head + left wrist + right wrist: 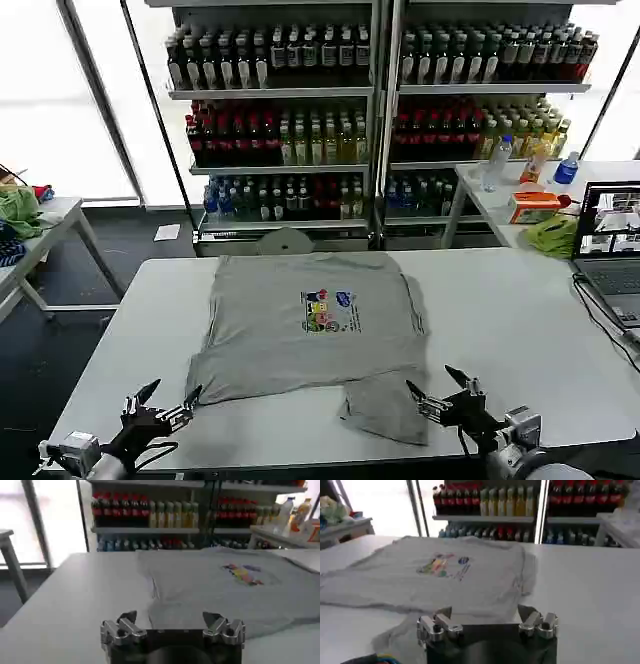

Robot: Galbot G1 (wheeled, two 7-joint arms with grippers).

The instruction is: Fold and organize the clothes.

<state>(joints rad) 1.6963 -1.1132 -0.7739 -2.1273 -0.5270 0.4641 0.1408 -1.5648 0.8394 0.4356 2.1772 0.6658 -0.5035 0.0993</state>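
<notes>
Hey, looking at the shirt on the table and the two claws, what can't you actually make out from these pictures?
- The chest print on the grey shirt: too small in the head view and blurred in both wrist views to read.
- The shirt's underside: hidden against the table.
- The shirt's near hem by the right claw: partly hidden behind that claw in its wrist view.
- The left claw stands open beside the shirt's corner; whether it touches the cloth is unclear.

The light grey short-sleeved shirt (310, 330) at the frame's centre was soft matt cloth, faintly wrinkled, with a multicoloured chest print (328, 310). It lay on a smooth, matt white table (520, 320). The left gripper (172, 622) and right gripper (487, 617) were mostly black, with bright, glossy metal finger links.
</notes>
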